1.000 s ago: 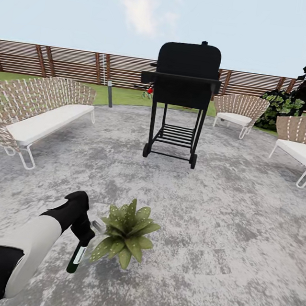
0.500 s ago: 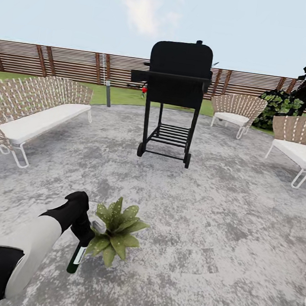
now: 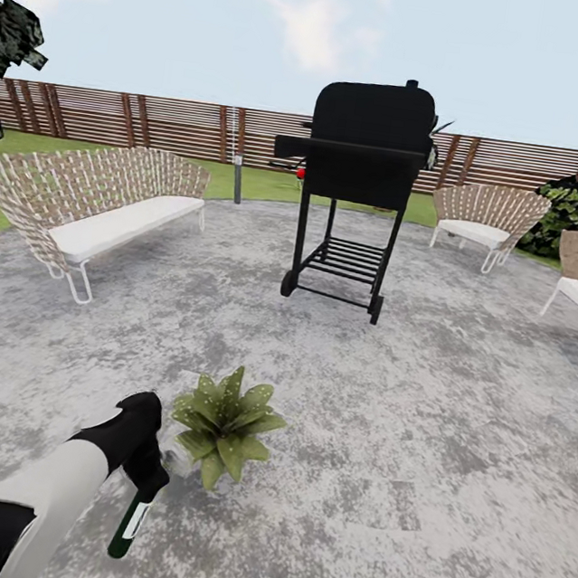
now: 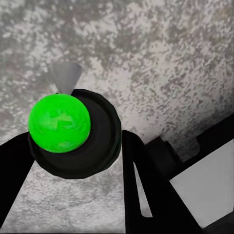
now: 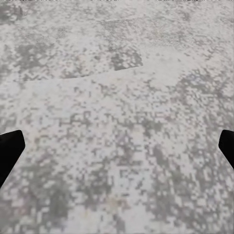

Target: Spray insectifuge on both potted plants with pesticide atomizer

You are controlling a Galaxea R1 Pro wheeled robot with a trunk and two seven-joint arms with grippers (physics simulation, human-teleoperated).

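The pesticide atomizer [image 3: 131,516] hangs clamped in your left gripper [image 3: 148,471], just beside the speckled potted plant [image 3: 224,419] on the grey patio [image 3: 455,411]. Your right gripper [image 5: 117,146] is spread wide, holding nothing.

The patio [image 3: 454,420] looks like rough, mottled grey stone or concrete, matt and speckled, and reads just as grainy close up in both wrist views. The barbecue grill [image 3: 367,144] is flat matt black, like painted metal, with thin black bars for its lower rack. The sofa [image 3: 91,195] and chair [image 3: 486,215] have woven tan wicker backs on slim white wire legs, with smooth white cushions. The fence [image 3: 165,124] is brown slatted wood. The pesticide atomizer [image 3: 133,515] has a dark green, slightly glossy body with a pale label. The potted plant [image 3: 225,417] has matt green leaves flecked with whitish specks
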